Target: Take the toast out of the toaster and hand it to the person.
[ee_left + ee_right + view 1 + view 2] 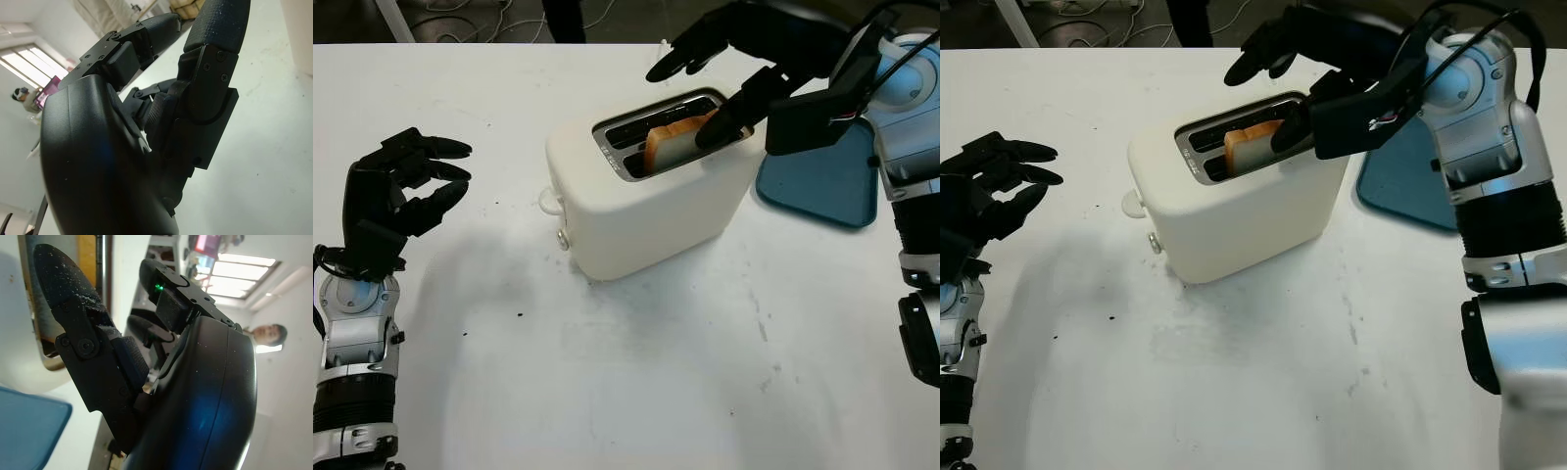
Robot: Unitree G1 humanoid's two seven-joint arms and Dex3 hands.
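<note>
R hand (729, 93) over toaster (646, 196) | fingers open, straddling toast (671, 145), no grip | L hand (401, 191) idle, open | risk: I crush/jam slice if pinch lands off-centre

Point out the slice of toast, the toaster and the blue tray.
Golden-brown slice of toast (668, 144): left eye view, its exposed face.
White plastic toaster (646, 215): left eye view, front wall.
Blue plastic tray (822, 186): left eye view, bare middle.

A broad white table top (636, 372), marked with small dark specks, filled most of the head views. Along the upper edge ran a strip of dark floor (470, 20) with pale cables. Bright ceiling light panels (244, 269) glowed at the upper right of the right wrist view.
</note>
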